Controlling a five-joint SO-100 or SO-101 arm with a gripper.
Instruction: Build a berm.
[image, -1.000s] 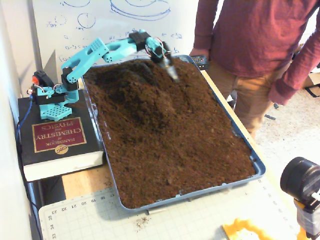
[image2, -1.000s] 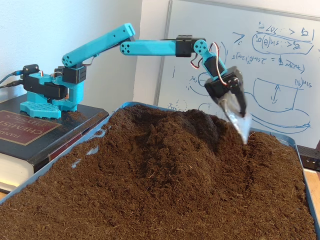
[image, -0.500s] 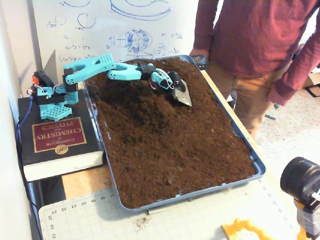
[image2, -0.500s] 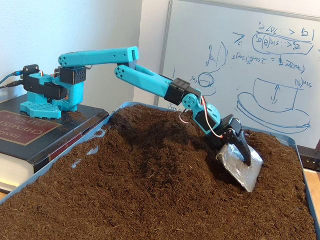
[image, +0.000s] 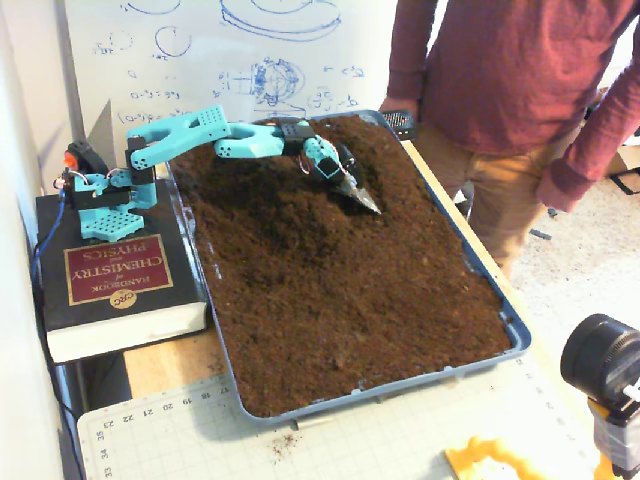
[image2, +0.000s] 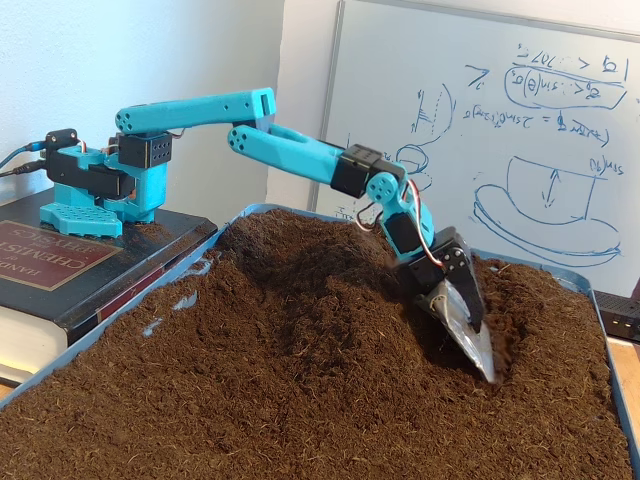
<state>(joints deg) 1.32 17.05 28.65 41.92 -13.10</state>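
Since half a second ago the gripper (image2: 478, 352) has turned — its grey blade now stands edge-on, tip in the soil. Whether the claw is open or clenched I cannot tell. The berm (image: 262, 190) (image2: 300, 265) rises at the tray's (image: 505, 318) far end, just beside the blade — toward the chemistry handbook (image: 112, 283).

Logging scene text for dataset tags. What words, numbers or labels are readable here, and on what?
"HANDBOOK of CHEMISTRY and PHYSICS", upside down, on the book under the arm's base.
"CRC" in the round logo on that same cover.
"19 20 21 22 23" and "33 34" on the cutting mat, upside down.
Whiteboard: handwritten sketches and symbols, not legible.
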